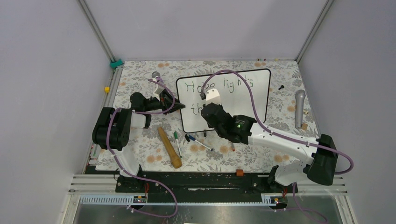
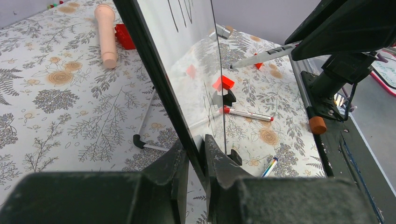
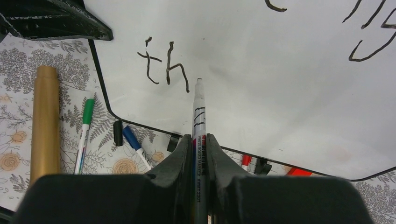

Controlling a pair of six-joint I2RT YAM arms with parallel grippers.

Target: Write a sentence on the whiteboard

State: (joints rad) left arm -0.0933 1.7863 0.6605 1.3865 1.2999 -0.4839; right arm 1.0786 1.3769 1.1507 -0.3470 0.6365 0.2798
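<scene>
Steadying the whiteboard (image 3: 280, 93) in our clenched left end effector (image 2: 196, 151), we grasped the marker (image 3: 198, 105) in our right end effector (image 3: 199, 142) to extend the sentence (image 1: 237, 83).

The left arm (image 1: 112, 128) and right arm (image 1: 280, 140) are 2 black-and-white builds, with blocky black joint housings, smooth white links, a purple cable (image 1: 232, 71) running along each, a green light (image 1: 239, 124) on the right wrist, and matte black end effector fingers (image 3: 180, 158).

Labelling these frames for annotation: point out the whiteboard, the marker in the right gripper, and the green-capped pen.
whiteboard (image 3: 289, 102), right wrist view, bare white surface.
held marker (image 3: 198, 114), right wrist view, white barrel.
green-capped pen (image 3: 87, 111), right wrist view, green cap.
</scene>
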